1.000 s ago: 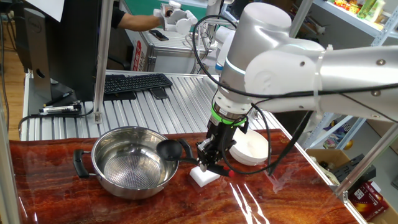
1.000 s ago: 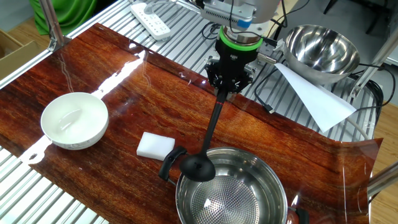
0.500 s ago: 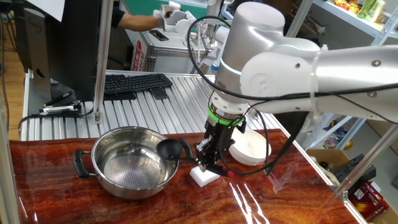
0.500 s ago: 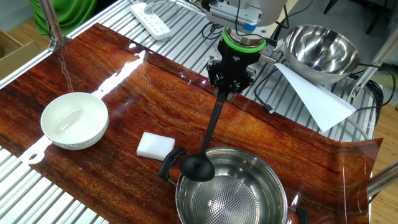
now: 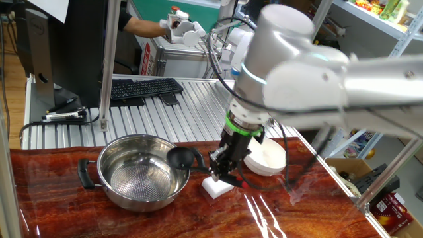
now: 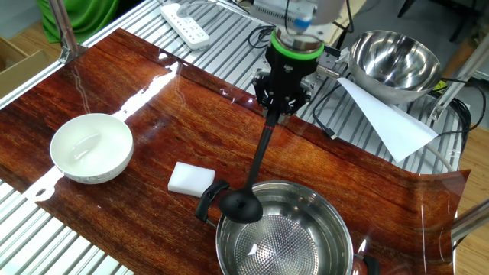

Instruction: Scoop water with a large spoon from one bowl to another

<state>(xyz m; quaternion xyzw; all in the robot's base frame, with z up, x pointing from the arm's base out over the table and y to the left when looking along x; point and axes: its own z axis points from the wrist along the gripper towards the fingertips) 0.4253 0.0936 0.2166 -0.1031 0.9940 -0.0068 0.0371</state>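
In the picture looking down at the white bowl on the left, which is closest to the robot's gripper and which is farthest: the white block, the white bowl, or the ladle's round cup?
From the gripper, nearest first:
1. The ladle's round cup, below it at the steel pot's rim.
2. The white block, lower left on the wood. Close to the cup's distance, so that order is unsure.
3. The white bowl, far left, clearly farthest.
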